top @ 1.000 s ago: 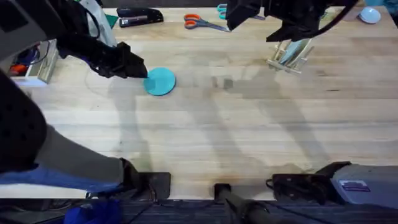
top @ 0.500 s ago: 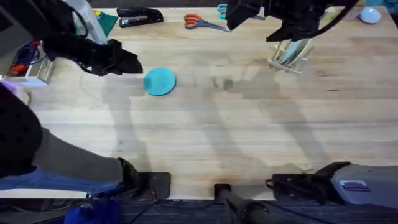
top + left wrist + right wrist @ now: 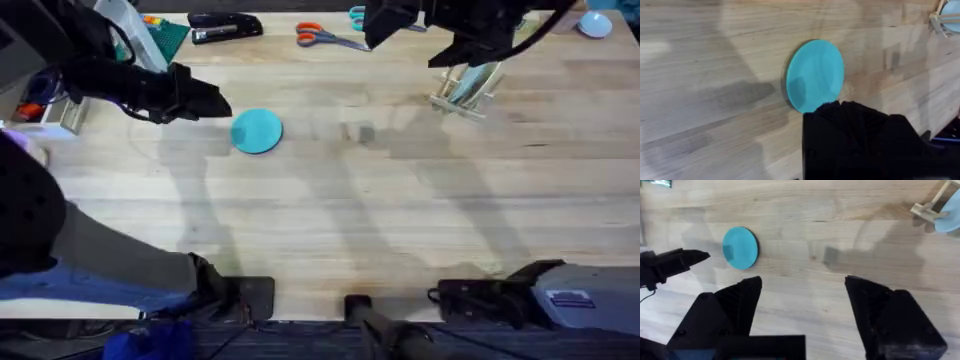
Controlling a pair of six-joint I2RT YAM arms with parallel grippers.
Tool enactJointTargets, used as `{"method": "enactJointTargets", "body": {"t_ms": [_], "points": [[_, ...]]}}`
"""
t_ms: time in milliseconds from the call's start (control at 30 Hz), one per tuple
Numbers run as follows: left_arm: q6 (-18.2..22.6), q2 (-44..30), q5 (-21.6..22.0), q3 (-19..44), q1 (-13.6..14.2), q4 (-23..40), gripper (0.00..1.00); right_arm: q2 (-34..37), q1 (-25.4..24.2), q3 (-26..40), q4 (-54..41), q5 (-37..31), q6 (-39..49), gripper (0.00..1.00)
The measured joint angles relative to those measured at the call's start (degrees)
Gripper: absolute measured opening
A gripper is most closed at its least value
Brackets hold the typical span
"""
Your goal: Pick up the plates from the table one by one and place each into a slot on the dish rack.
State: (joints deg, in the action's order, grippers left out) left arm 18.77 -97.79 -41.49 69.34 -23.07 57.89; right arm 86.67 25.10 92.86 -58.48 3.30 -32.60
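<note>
while left tool (image 3: 215,103) hovers beside teal plate (image 3: 257,131), grip unclear | right tool (image 3: 802,302) spread

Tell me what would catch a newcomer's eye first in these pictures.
The teal-blue plate stands out first, lying flat on the pale wood table, left of centre. Just to its left the left tool hovers, apart from the plate. At the far right the dish rack sits partly under the right arm, whose tool is open above bare tabletop in the right wrist view.
</note>
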Motion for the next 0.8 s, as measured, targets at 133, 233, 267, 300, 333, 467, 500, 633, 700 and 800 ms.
{"method": "enactJointTargets", "body": {"t_ms": [133,233,267,300,333,467,500,633,700,800], "points": [[1.27,-2.95,-1.42,0.02,0.00,1.97,0.040,0.00,0.00,0.00,0.00,0.01,0.00,0.993],[2.28,-5.89,-2.18,0.00,0.00,2.50,0.040,0.00,0.00,0.00,0.00,0.01,0.00,0.993],[2.47,-6.65,-2.27,0.00,0.00,2.53,0.040,0.00,0.00,0.00,0.00,-0.01,0.00,0.993],[2.59,-7.19,-2.30,0.00,0.00,2.48,0.040,0.00,0.00,0.00,0.00,0.01,0.00,0.993],[2.74,-7.43,-2.30,0.00,0.00,2.27,0.040,0.02,0.00,0.00,0.00,0.01,0.00,0.994],[3.16,-7.53,-2.45,0.00,0.00,1.15,0.040,0.00,0.00,0.00,0.00,-0.01,0.00,0.993],[3.19,-7.53,-2.47,0.00,0.00,0.96,0.040,0.00,0.00,0.00,0.00,0.01,0.00,0.994],[3.36,-7.53,-2.47,0.00,0.00,0.37,0.040,0.00,0.00,0.00,0.00,0.01,0.00,0.994],[3.36,-7.53,-2.44,0.00,0.00,-0.06,0.040,0.00,0.00,0.00,0.00,0.01,0.00,0.994],[3.36,-7.53,-2.45,0.00,0.00,-1.26,0.040,0.00,0.00,0.00,0.00,0.01,0.00,0.995]]}}
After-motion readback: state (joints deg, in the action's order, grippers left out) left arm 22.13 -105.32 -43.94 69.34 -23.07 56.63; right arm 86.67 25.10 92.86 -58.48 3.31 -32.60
